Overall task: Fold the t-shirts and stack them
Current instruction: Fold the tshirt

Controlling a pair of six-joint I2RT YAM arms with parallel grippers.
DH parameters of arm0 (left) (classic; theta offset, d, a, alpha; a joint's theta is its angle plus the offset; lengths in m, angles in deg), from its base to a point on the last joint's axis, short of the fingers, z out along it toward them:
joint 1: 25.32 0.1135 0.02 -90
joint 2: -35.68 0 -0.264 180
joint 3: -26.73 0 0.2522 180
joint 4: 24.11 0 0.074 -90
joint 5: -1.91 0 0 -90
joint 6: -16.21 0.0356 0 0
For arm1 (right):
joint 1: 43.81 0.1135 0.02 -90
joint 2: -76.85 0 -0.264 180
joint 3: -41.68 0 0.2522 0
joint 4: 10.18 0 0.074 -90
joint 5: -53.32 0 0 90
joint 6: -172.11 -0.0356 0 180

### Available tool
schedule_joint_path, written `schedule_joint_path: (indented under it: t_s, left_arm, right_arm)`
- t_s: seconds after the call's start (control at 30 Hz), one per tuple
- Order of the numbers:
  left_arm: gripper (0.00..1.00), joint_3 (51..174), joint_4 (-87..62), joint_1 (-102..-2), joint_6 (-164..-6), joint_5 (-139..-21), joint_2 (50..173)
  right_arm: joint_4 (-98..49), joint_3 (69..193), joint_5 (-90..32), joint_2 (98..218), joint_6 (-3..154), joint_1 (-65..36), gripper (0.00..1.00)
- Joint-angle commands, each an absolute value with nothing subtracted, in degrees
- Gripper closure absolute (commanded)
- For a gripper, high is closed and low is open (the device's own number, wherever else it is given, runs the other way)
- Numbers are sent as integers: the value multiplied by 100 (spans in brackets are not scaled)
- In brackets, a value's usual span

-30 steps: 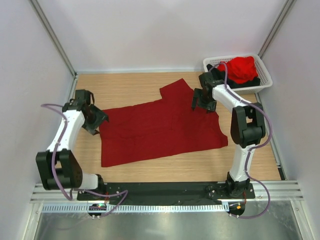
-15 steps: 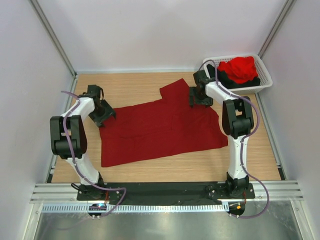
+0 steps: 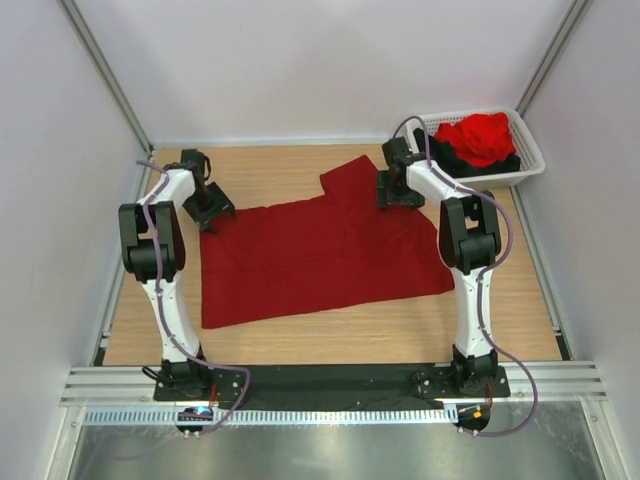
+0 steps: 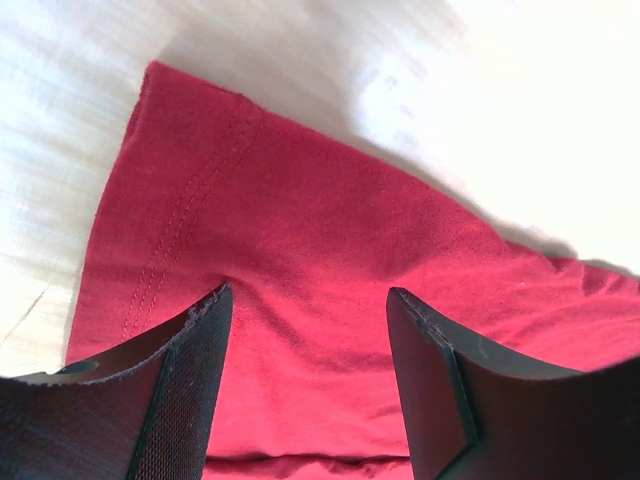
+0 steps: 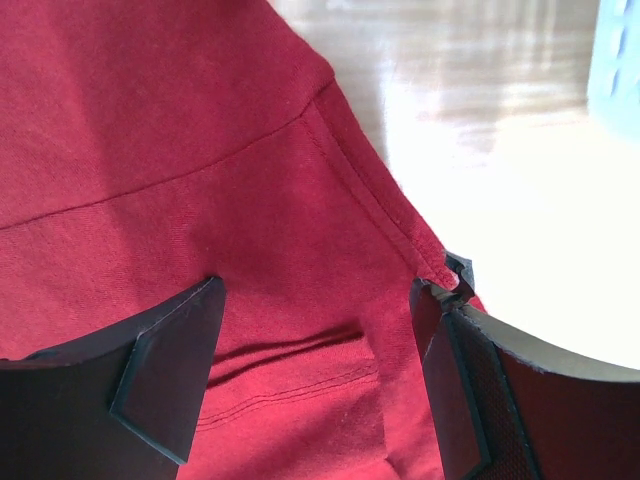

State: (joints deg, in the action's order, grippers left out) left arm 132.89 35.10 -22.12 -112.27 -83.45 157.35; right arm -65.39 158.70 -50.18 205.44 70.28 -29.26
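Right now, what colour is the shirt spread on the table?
The shirt is dark crimson, best seen from top external.

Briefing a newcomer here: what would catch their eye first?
A dark crimson t-shirt lies spread across the middle of the wooden table. The open left pincer and right pincer hover over its left and right ends. A white basket at far right holds a bright red shirt.

The top view looks steeply down from above and behind the near edge. It is far enough off to take in the whole light wooden counter (image 3: 330, 335), the spread dark crimson cloth t-shirt (image 3: 320, 255) and both white-and-black robot arms (image 3: 470, 290). The left wrist view sits close over the shirt's far left corner, looking out past the left hand (image 4: 308, 300). The right wrist view is equally close over the shirt's far right hem, past the right hand (image 5: 318, 290). The top view covers both patches, while the wrist views share only the shirt.
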Motion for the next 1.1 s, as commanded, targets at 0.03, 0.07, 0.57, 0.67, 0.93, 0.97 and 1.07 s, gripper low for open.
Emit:
schedule_joint_path:
  t_s: [0.03, 0.07, 0.57, 0.67, 0.93, 0.97, 1.07]
  left_arm:
    - [36, 13803, 3578, -2172, -11036, -8334, 16347]
    - [36, 14075, 3684, -2154, -11001, -8439, 16399]
    - [29, 14122, 3869, -2128, -10429, -8273, 15127]
    - [28, 14051, 3834, -2128, -10578, -7993, 14994]
    - [22, 13515, 3413, -2312, -10930, -7236, 14476]
    - [22, 13350, 3369, -2312, -10965, -7175, 14432]
    - [22, 13146, 3228, -2321, -11035, -7104, 14291]
  right_arm:
    - [-6622, 16178, -5295, 20851, 7174, -2931, 18]
    - [-6630, 16283, -5260, 20842, 7157, -2931, 18]
    - [-6077, 18752, -4987, 21701, 6884, -2913, 9]
    - [-5797, 19245, -4934, 22054, 6832, -2904, 10]
    - [-4750, 19605, -4820, 22538, 6814, -2913, 21]
    - [-4697, 19667, -4820, 22608, 6796, -2913, 25]
    - [-4540, 19773, -4706, 22802, 6726, -2913, 30]
